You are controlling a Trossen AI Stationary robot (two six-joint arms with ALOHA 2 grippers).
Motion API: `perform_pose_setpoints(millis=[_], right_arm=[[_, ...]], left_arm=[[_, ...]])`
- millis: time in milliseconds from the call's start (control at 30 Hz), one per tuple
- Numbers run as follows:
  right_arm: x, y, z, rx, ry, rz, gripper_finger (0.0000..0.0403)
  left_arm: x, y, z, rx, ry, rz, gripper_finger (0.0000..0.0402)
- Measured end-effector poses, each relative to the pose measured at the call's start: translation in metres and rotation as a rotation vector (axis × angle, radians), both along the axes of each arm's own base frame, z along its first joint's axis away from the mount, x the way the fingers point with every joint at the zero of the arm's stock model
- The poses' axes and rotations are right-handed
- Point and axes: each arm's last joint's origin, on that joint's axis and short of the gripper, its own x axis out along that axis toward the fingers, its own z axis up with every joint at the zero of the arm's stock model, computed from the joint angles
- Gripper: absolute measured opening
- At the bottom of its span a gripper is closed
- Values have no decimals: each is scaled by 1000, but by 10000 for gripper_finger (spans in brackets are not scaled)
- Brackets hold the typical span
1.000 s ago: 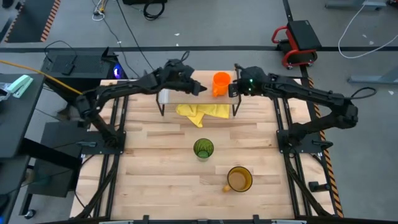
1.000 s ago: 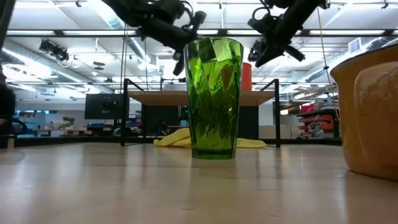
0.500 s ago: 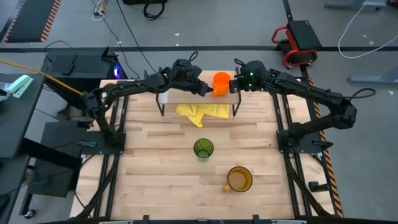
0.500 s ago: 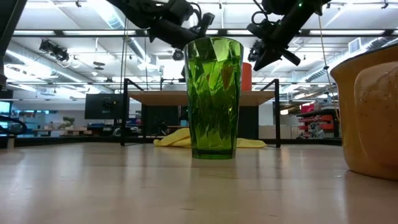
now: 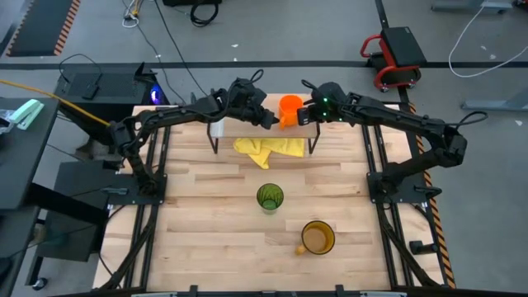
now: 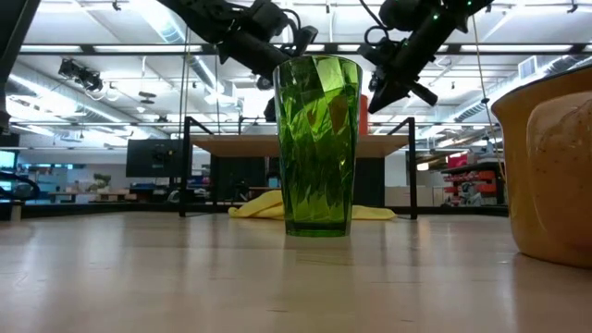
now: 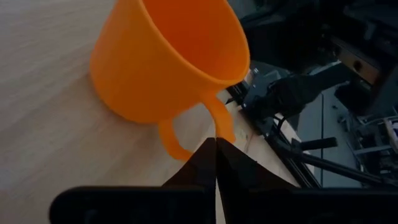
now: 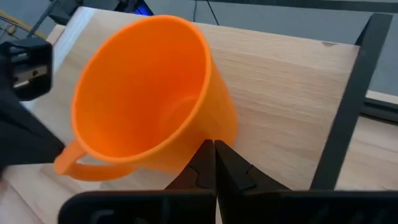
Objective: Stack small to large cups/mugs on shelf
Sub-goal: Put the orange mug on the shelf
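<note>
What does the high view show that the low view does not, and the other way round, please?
Only the high view shows the amber mug whole, with its open mouth, and both grippers, left and right, flanking the orange mug on the shelf. Only the low view shows the green tumbler from the side, hiding most of the orange mug. Both show the yellow cloth under the shelf.

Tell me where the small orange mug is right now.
In the high view the orange mug stands on the shelf at the table's far edge, toward the shelf's right end, between the left gripper and the right gripper, above the yellow cloth.
</note>
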Motion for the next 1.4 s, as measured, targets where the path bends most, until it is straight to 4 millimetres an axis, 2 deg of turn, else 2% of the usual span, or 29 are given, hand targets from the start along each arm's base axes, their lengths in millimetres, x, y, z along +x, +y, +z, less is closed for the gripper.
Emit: perform_pose_setpoints(millis=[133, 400, 600, 733, 1033, 1400], right_arm=[[0, 0, 0, 0, -1, 0, 0], [0, 0, 0, -1, -1, -1, 0], [0, 0, 0, 0, -1, -1, 0], [0, 0, 0, -5, 3, -7, 0], [0, 0, 0, -9, 4, -7, 0], [0, 0, 1, -13, 5, -4, 0]], left_arm=[[1, -1, 0, 8, 4, 15, 22], [6, -1, -8, 2, 21, 24, 7], [14, -5, -17, -18, 22, 17, 28], [15, -6, -15, -12, 7, 13, 31], [17, -5, -11, -13, -40, 25, 8], [18, -9, -11, -15, -38, 14, 26]])
